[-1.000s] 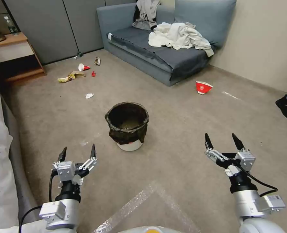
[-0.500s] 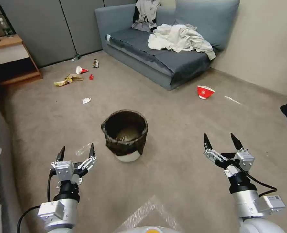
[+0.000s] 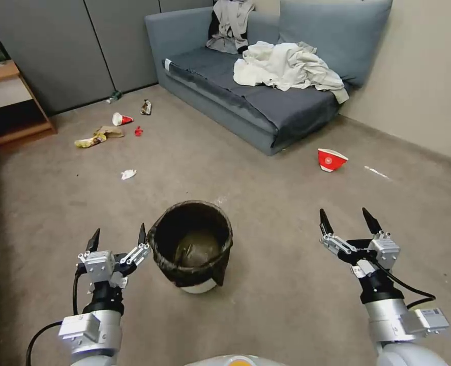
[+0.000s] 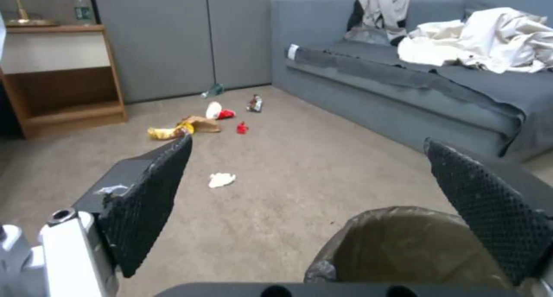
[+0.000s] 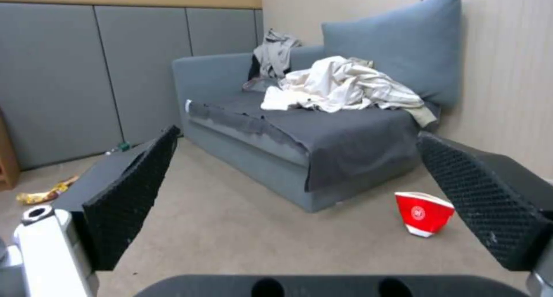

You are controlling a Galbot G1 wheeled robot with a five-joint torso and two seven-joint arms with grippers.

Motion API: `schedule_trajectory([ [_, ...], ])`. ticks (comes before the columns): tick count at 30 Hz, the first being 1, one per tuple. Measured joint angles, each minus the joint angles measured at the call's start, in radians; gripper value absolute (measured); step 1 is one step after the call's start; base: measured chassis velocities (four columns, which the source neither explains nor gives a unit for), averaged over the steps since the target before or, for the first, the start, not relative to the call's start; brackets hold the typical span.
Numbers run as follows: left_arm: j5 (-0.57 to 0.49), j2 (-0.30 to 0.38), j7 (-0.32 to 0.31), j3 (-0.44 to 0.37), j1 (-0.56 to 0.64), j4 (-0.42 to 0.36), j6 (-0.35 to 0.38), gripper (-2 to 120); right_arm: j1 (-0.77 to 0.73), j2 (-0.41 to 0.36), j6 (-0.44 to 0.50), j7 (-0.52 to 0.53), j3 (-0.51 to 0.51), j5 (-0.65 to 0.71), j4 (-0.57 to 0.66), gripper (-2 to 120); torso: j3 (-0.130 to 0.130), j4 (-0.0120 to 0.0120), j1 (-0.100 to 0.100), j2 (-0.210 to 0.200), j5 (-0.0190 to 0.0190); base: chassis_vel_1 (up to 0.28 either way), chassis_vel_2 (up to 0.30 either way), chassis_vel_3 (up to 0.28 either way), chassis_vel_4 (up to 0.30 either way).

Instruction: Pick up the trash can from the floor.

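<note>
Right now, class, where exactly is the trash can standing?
In the head view the trash can stands upright on the floor, low and left of centre, right beside the open left gripper and well left of the right gripper.

You are holding both arms forward, low in front of the torso. Your left gripper (image 3: 117, 238) is pointing ahead with its fingers spread wide. Your right gripper (image 3: 349, 221) is sitting well apart from it on the other side, fingers likewise spread, wrist angled slightly inward.
</note>
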Motion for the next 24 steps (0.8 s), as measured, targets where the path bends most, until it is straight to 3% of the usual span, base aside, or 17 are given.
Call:
schedule_trajectory([
  [6, -0.053, 0.023, -0.049, 0.019, -0.027, 0.0, 0.076, 100, -0.002, -0.001, 0.009, -0.002, 0.0, 0.0, 0.0, 100, 0.0, 0.0001, 0.0, 0.0, 0.0, 0.045, -0.024, -0.033, 0.025],
  [8, -0.103, 0.046, -0.094, 0.035, -0.052, -0.002, 0.173, 100, -0.005, -0.001, 0.011, -0.003, 0.0, 0.0, 0.002, 100, 0.0, -0.0001, 0.0, 0.0, -0.0003, 0.0, 0.0, 0.0, 0.0],
  [9, -0.103, 0.046, -0.094, 0.035, -0.052, -0.002, 0.173, 100, -0.005, -0.001, 0.011, -0.003, 0.0, 0.0, 0.002, 100, 0.0, -0.0001, 0.0, 0.0, -0.0003, 0.0, 0.0, 0.0, 0.0],
  [11, -0.175, 0.073, -0.146, 0.048, -0.084, -0.004, 0.279, 100, -0.008, -0.001, 0.013, -0.005, 0.0, 0.0, 0.006, 100, 0.0, 0.0006, 0.0, 0.0, -0.0003, 0.0, 0.0, 0.0, 0.0],
  [12, -0.175, 0.073, -0.146, 0.048, -0.084, -0.004, 0.279, 100, -0.008, -0.001, 0.013, -0.005, 0.0, 0.0, 0.006, 100, 0.0, 0.0006, 0.0, 0.0, -0.0003, 0.0, 0.0, 0.0, 0.0],
  [13, -0.25, 0.101, -0.186, 0.055, -0.119, -0.001, 0.362, 100, -0.013, -0.001, 0.015, -0.006, 0.0, 0.0, 0.01, 100, 0.0, -0.0002, 0.0, 0.0, -0.0005, 0.0, 0.0, 0.0, 0.0],
  [17, -0.385, 0.161, -0.249, 0.06, -0.174, 0.02, 0.469, 100, -0.021, 0.001, 0.017, -0.007, 0.002, -0.002, 0.018, 100, 0.0, -0.0002, 0.0, 0.0, -0.0003, 0.0, 0.0, 0.0, 0.0],
  [20, -0.584, 0.26, -0.358, 0.068, -0.249, 0.091, 0.6, 100, -0.023, 0.007, 0.017, -0.009, 0.002, -0.008, 0.027, 100, 0.0, 0.0002, 0.0, 0.0, -0.0003, 0.0, 0.0, 0.0, 0.0],
  [24, -0.681, 0.308, -0.411, 0.075, -0.305, 0.176, 0.636, 100, -0.025, 0.012, 0.016, -0.009, 0.003, -0.012, 0.028, 100, 0.0, 0.0002, 0.0, 0.0, -0.0004, 0.0, 0.0, 0.0, 0.0],
])
